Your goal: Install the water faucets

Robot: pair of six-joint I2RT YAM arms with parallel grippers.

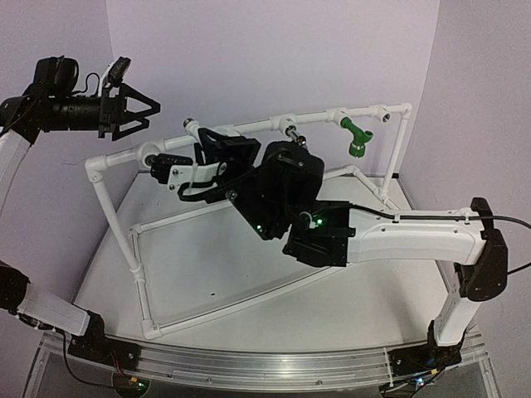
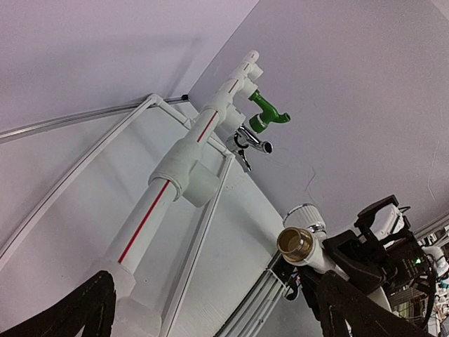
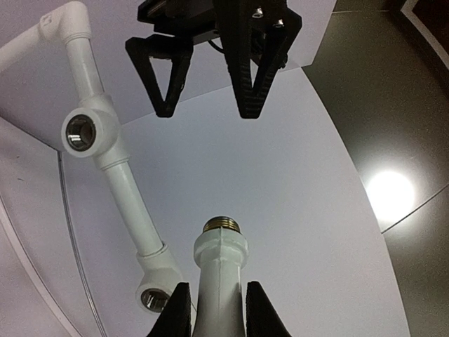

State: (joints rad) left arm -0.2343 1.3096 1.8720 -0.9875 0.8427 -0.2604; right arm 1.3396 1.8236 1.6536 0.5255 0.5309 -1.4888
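My right gripper [image 3: 217, 298] is shut on the white faucet [image 3: 221, 260] and holds it in the air with its brass threaded end pointing away from the gripper. In the top view the faucet [image 1: 192, 126] is just in front of the left part of the pipe frame's top rail [image 1: 249, 127]. Two empty round sockets [image 3: 81, 132] show on that rail. My left gripper [image 1: 133, 108] is open and empty, raised at the upper left, facing the faucet [image 2: 303, 242]. A green faucet [image 1: 357, 137] and a chrome faucet [image 1: 290, 133] sit on the rail to the right.
The white pipe frame [image 1: 116, 220] stands on the white table, its base rails running to the near edge. An aluminium rail [image 1: 274, 365] lines the table front. Purple walls close in behind and on both sides. The right arm [image 1: 415, 236] stretches across the frame's middle.
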